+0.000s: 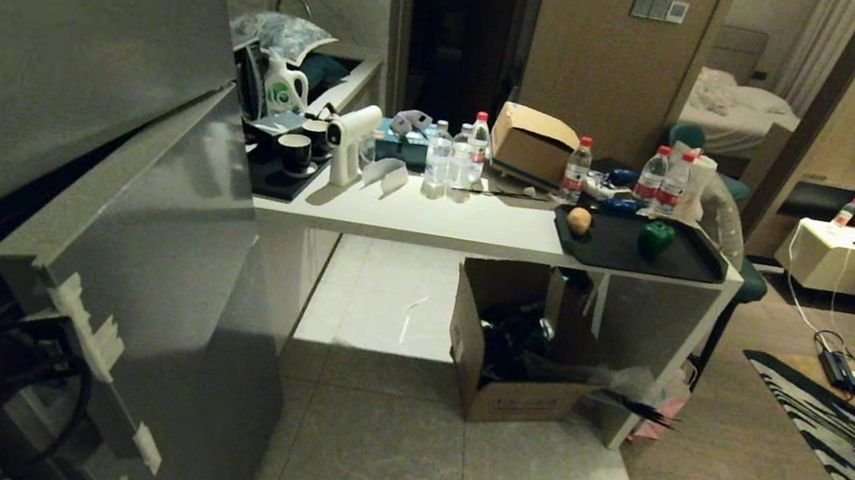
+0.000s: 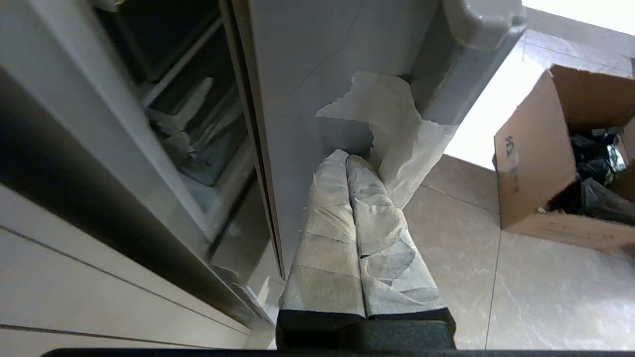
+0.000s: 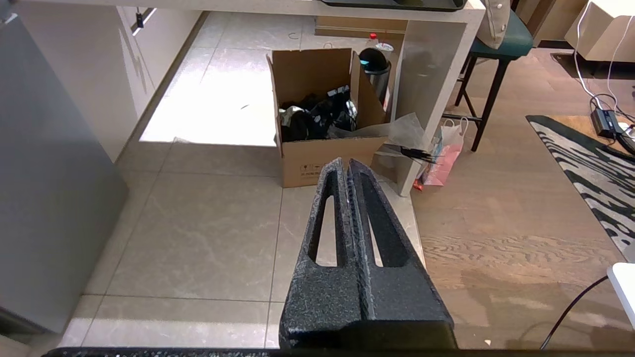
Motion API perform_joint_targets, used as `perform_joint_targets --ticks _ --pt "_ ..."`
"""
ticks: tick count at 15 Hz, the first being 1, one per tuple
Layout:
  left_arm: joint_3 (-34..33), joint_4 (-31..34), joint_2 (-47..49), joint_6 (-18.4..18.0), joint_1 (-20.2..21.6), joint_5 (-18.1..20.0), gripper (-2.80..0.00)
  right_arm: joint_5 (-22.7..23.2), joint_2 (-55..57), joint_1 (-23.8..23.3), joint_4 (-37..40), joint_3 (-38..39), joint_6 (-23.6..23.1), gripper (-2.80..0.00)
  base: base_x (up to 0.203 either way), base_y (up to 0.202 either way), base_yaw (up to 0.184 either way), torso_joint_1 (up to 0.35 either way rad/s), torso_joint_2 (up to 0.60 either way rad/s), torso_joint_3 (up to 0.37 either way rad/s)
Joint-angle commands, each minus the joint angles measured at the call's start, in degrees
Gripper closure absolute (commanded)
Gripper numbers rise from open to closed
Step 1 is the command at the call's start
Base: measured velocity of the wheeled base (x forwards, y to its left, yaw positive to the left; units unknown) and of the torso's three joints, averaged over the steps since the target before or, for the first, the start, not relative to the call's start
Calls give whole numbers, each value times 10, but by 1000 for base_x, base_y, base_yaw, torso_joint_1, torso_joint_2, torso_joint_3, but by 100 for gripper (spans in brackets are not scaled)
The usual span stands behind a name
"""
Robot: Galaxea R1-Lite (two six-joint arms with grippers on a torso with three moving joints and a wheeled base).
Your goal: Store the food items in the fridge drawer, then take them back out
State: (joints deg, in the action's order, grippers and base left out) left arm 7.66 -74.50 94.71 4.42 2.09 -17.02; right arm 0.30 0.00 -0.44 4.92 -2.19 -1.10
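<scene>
Fridge door (image 1: 157, 247) stands part open at the left of the head view, grey panel swung out toward the room. Left gripper (image 2: 347, 158) sits in the middle of its wrist view, taped fingers (image 2: 327, 233) pressed together with nothing between them, tips against the outer side edge of the door just below a torn patch of white film (image 2: 392, 129). The step in hand looks like swinging that door wider to reach the shelves; best done with a steady sideways push low on the panel, tips flat so they do not skid, and stopped once the opening clears the bins. Dim shelves and clear compartments (image 2: 193, 119) show at upper left of that view; I cannot pick out the fridge drawer among them. Right gripper (image 3: 347, 166) hangs idle over the tiled floor, black fingers closed and empty, cardboard box (image 3: 322, 114) beyond. The potato (image 1: 579, 220) and green bell pepper (image 1: 656, 237) sit apart on the black tray (image 1: 701, 268), right of centre on the white counter (image 1: 413, 224), well away from the fridge.
</scene>
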Motion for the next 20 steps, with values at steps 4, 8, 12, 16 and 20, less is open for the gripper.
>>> perform_joint_targets --ticks 4,8,12,16,20 --pt "4 -4 -3 9 -74 -39 0 0 0 0 0 0 0 0 0 0 0 0 0 0" --pt "8 -4 1 29 -126 -55 0 0 0 0 0 0 0 0 0 0 0 0 0 0" --pt "10 -4 4 47 -179 -74 0 0 0 0 0 0 0 0 0 0 0 0 0 0" --pt "-3 -4 3 48 -189 -93 0 0 0 0 0 0 0 0 0 0 0 0 0 0" --pt "-21 -4 -30 48 -191 -120 0 0 0 0 0 0 0 0 0 0 0 0 0 0"
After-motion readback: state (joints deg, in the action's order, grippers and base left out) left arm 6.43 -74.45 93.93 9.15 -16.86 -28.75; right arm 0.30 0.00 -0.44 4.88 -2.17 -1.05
